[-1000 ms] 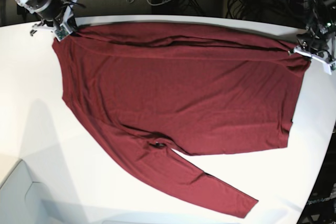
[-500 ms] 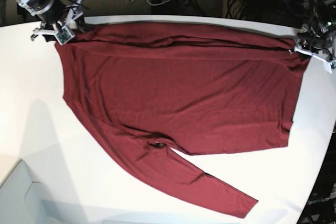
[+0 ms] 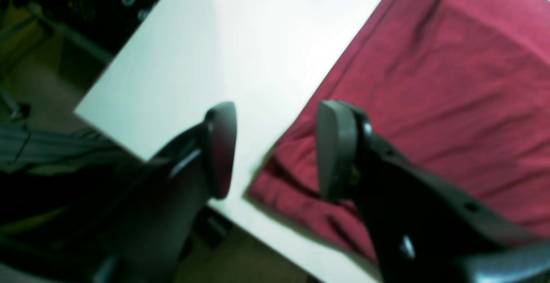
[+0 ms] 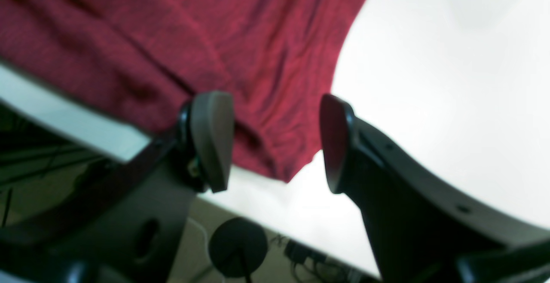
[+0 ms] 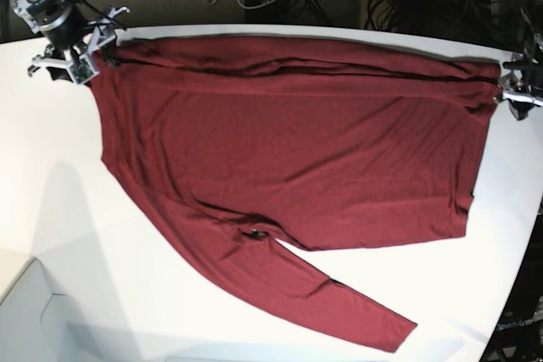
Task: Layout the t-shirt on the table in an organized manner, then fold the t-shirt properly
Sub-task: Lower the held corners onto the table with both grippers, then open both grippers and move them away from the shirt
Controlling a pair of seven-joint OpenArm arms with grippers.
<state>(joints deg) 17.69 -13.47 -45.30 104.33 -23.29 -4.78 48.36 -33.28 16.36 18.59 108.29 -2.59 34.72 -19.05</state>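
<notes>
A maroon t-shirt (image 5: 288, 167) lies spread flat across the white tabletop (image 5: 51, 209), one sleeve trailing near-right; both sets of fingers (image 3: 221, 145) (image 4: 212, 139) hang released beside its far corners.

The t-shirt (image 5: 288, 150) is thin maroon cloth, matt and soft, with fine wrinkles and a slightly nubby knit visible close up in the wrist views; near its far hem a doubled fold gives a darker ridge. The table (image 5: 51, 209) under it is a smooth white top with a faint sheen and soft shadows. The left gripper (image 3: 275, 150) and right gripper (image 4: 277, 141) have 2 dark, matt, plastic-looking fingers each, with smooth rounded pads (image 3: 333, 145)
</notes>
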